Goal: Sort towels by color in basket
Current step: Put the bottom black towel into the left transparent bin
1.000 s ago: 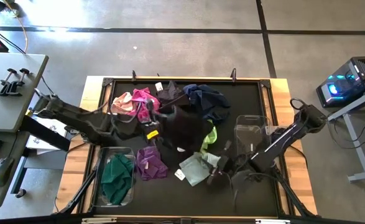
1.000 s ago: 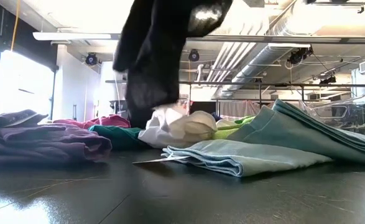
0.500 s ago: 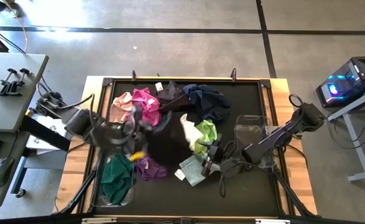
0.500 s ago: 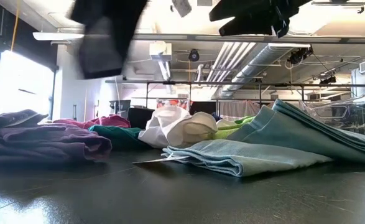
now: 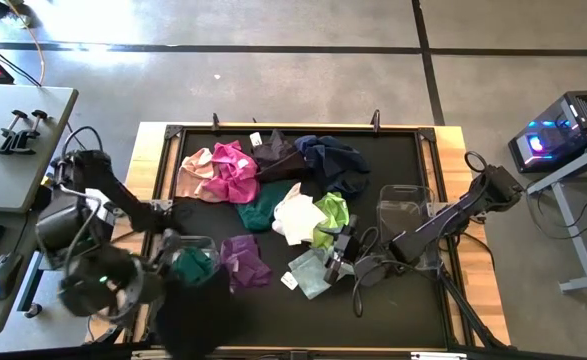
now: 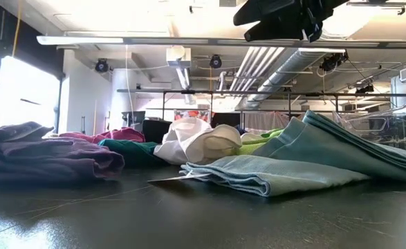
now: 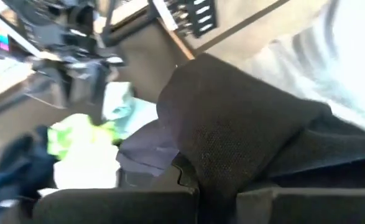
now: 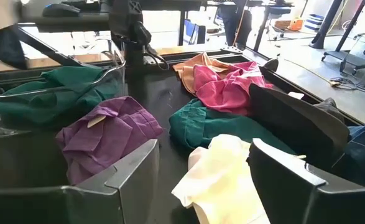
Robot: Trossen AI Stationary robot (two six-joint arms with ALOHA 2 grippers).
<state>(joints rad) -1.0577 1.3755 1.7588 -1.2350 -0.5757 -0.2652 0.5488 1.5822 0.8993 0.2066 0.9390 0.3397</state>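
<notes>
Carrying a black towel (image 5: 198,320) toward the near-left, the left gripper (image 5: 168,290) should lower before letting go, beside the clear basket (image 5: 209,243) holding a green towel (image 5: 193,268). Low view: white towel (image 6: 192,142) mid-pile. Left wrist: fingers clenched on black cloth. Right wrist: the right gripper (image 8: 201,168) hovers spread, empty, above the white towel, purple towel (image 8: 107,130) near.

One camera is looking straight down on the whole table (image 5: 428,300), while another is sitting at tabletop height, facing the room. Both wrist cameras are looking closely across the cloths, sharing the white towel (image 5: 298,215) with the overhead view.
</notes>
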